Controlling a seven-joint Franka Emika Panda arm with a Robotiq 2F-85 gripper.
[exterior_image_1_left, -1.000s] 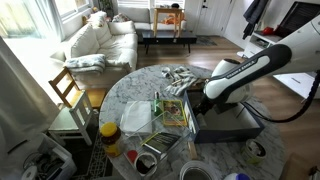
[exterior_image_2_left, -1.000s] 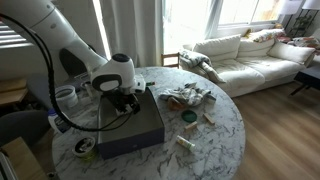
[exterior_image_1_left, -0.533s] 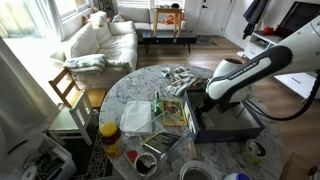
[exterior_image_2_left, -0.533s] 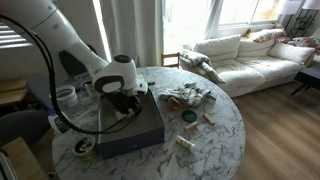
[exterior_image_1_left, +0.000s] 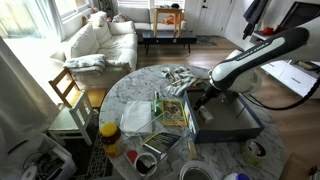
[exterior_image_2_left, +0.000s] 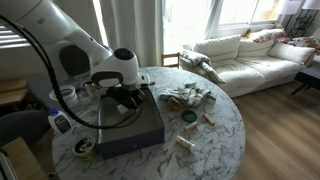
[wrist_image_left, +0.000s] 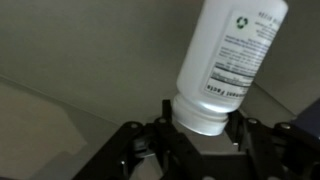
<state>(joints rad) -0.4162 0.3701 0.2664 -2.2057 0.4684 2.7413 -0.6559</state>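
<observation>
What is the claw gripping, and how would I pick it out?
Find the round marble table, then the grey box on it, where the robot arm reaches down. Inside the box, the claw grips a white plastic bottle by its cap end. It stands out against the grey: white, tilted, with a black-print label and a recycling mark.

White sofa (exterior_image_2_left: 245, 55), wood floor (exterior_image_2_left: 285, 135), bright windows (exterior_image_2_left: 190, 20).

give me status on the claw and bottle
Claw shut on white plastic labelled bottle. Bottle tilted inside grey box. Nothing blocking seen.
</observation>
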